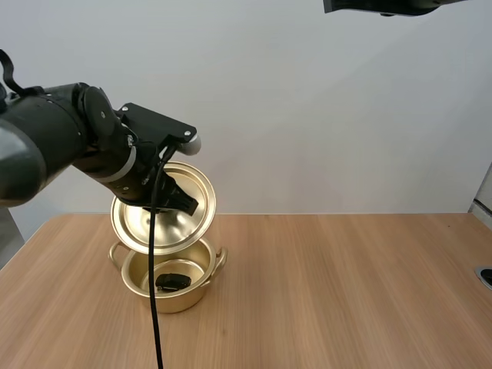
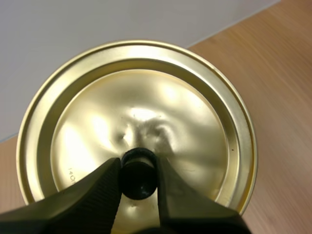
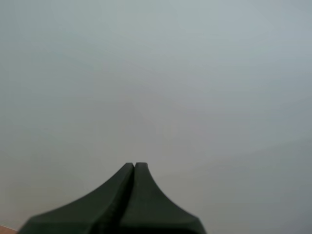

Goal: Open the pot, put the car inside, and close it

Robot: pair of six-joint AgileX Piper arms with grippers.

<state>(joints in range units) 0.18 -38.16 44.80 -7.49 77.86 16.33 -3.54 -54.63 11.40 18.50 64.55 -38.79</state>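
1. High view: the gold pot point(image 1: 177, 301) stands open on the bench point(image 1: 346, 292), with the dark car point(image 1: 172, 282) lying on its bottom. The lid point(image 1: 177, 231) hangs tilted just above the pot's rim, carried by the left end effector point(image 1: 187, 203). By my judgement only the closing is left.
2. Left wrist view: the left end effector's two fingers pinch the lid's black knob point(image 2: 138, 173) between their ribbed faces. The lid looks like thin, shiny metal. It is probably light and stiff, but slick and easily dented, so the knob is the right place to hold it. A pinch on so small and round a knob may let the lid swing. Tiny stamped marks sit near the lid's rim beside one finger, possibly beginning "14", but they are too small to read surely. No brand shows.
3. Right wrist view: the right end effector point(image 3: 134, 168) is closed on nothing, its fingers lying together as one dark wedge.
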